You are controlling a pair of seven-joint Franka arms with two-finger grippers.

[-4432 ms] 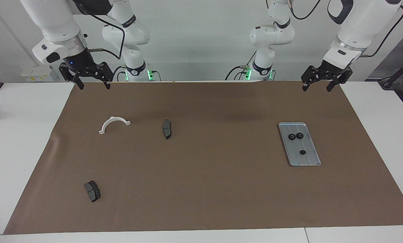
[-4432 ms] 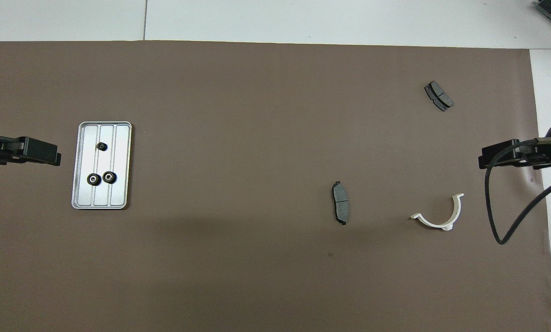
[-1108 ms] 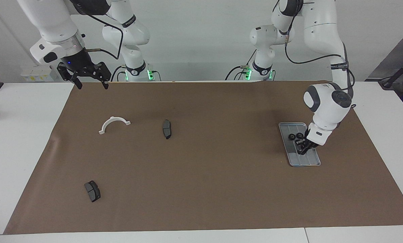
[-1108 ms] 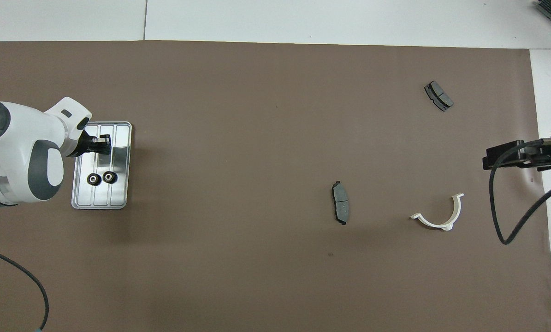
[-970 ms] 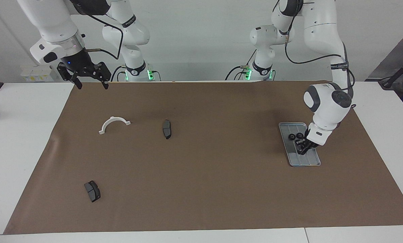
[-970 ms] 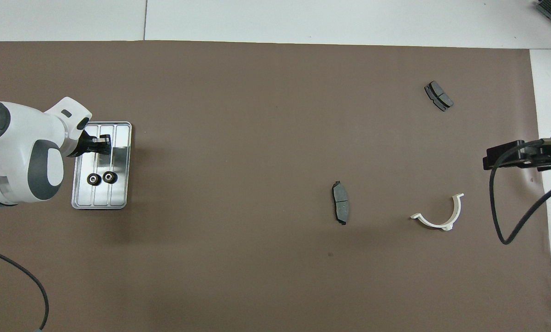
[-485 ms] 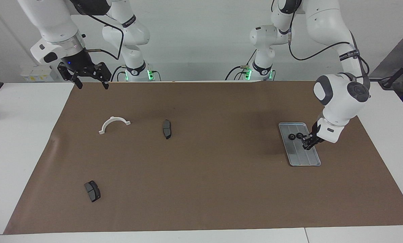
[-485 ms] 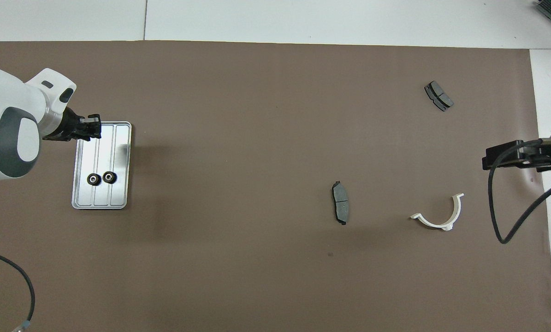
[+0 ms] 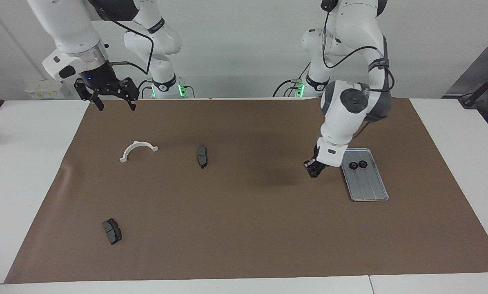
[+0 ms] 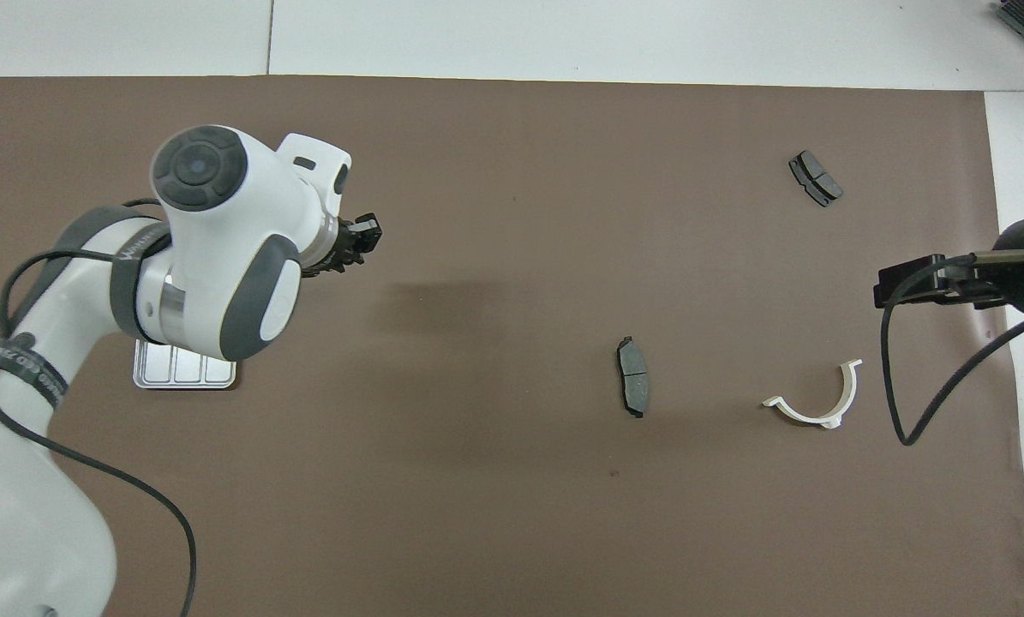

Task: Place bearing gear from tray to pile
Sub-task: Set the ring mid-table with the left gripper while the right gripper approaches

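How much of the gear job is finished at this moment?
Done: no gear lies on the brown mat yet. In hand: the left gripper is shut above the mat beside the tray; it holds a gear. Left: two gears sit in the tray. The right gripper waits, open.

Bare mat (image 9: pixel 260 212) around left tool (image 9: pixel 312 170); tray (image 9: pixel 372 192) beside it

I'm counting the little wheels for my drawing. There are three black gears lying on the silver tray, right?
Not quite: only two black gears lie on the silver tray, as the facing view shows. They sit side by side at its end nearer the robots.
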